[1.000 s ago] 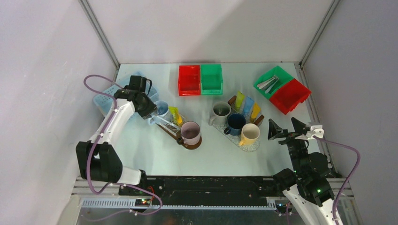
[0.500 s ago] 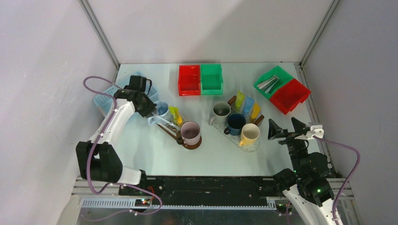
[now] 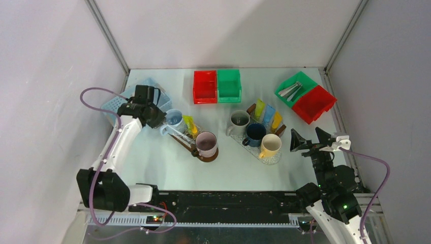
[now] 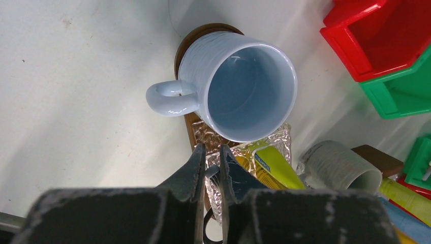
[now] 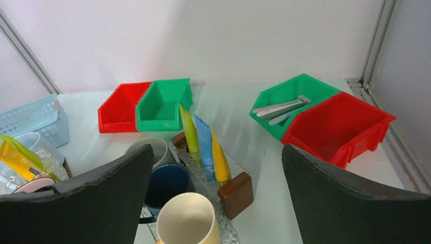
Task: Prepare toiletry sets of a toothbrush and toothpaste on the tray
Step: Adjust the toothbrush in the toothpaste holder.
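On the left tray (image 4: 282, 136), between the light blue mug (image 4: 249, 91) and the pinkish mug (image 3: 206, 144), a pale toothbrush (image 3: 179, 133) lies beside a yellow tube (image 4: 277, 165). My left gripper (image 4: 212, 152) stands over its end next to the blue mug. The fingers are drawn almost together on a thin pale piece, which I take for the toothbrush handle. The right gripper (image 5: 217, 150) hangs spread wide near the second tray, touching nothing. On that tray three tubes (image 3: 268, 114) lean side by side, and I see no toothbrush with them. More toothbrushes (image 5: 279, 108) lie in the green bin (image 5: 310, 86) at the far right. I judge the toothbrush light and stiff, but narrow and smooth, so it may turn in the grip; I would hold it at the middle of the handle. The tubes look soft and will dent, so it is better to take them gently at the flat crimped end.
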`<state>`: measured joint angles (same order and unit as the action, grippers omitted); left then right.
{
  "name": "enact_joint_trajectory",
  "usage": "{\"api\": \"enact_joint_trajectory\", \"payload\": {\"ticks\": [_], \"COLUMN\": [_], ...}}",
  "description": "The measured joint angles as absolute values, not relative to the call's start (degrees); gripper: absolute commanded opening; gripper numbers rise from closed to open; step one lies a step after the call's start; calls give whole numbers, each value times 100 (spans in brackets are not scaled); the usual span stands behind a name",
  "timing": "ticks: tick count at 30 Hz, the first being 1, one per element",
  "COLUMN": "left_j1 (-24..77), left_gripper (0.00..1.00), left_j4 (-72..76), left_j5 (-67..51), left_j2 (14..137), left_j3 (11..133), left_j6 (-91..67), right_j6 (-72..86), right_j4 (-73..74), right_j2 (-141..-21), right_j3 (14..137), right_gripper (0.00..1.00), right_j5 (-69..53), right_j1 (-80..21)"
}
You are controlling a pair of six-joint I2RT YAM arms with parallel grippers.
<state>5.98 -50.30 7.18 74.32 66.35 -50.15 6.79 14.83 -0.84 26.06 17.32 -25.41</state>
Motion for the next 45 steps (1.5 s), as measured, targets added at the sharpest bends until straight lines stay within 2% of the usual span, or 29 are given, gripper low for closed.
{"api": "enact_joint_trajectory", "payload": {"ticks": [18, 40, 45], "left_j1": [598, 1083, 1219], "left_gripper": [0, 5, 8], "left_j4": [-4219, -3918, -3859], "left_j5": [1341, 1940, 2005], "left_j2": [5874, 5511, 5540], "left_j3": [5577, 5330, 5323], "left_j6": [-5704, -5651, -5651], "right_j6": [639, 596, 593], "right_j4": [1481, 1450, 1444], "right_j2": [-84, -84, -84], "right_j3": [2596, 2596, 2596], "right_gripper": [99, 99, 99], "right_j5": [1732, 1732, 1734], "right_j1": [-2556, -2574, -2574]}}
